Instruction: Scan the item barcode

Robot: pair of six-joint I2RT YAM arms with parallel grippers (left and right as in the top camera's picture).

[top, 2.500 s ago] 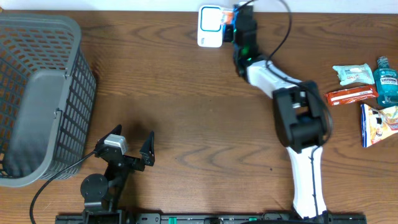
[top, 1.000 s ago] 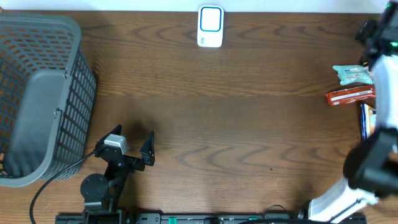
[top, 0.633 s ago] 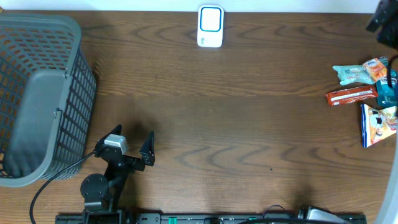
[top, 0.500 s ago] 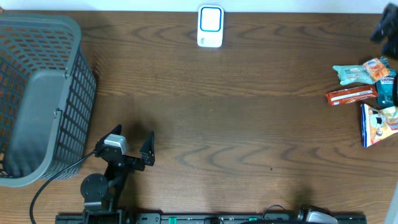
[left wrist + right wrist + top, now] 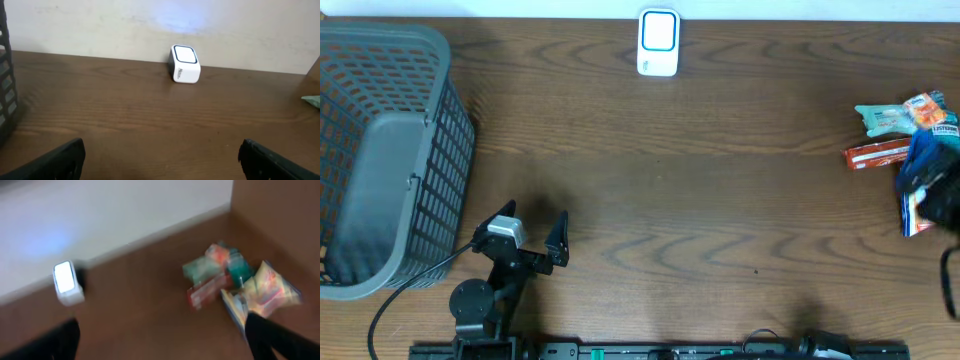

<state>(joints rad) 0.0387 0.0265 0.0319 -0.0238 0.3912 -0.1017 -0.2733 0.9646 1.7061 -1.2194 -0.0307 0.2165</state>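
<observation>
Beside the back wall stands the white barcode scanner (image 5: 658,42), which also shows in the left wrist view (image 5: 185,63) and the right wrist view (image 5: 67,282). The items lie in a pile at the right edge: a teal wipes pack (image 5: 885,120), a red packet (image 5: 875,155), a small orange pack (image 5: 923,104) and a yellow-and-blue bag (image 5: 265,292). My right gripper (image 5: 928,178) is a motion-blurred dark shape over that pile, open (image 5: 162,345) and holding nothing. My left gripper (image 5: 535,218) rests open at the front left. No barcode is readable.
A grey mesh basket (image 5: 380,150) fills the left side, and its edge shows in the left wrist view (image 5: 5,75). A teal mouthwash bottle (image 5: 237,270) lies among the items. Bare wooden table (image 5: 700,200) lies between the basket, scanner and pile.
My right arm has swung from the scanner out to the far right, then down over the item pile, covering part of the bottle and part of the bag. The left arm has not moved.
</observation>
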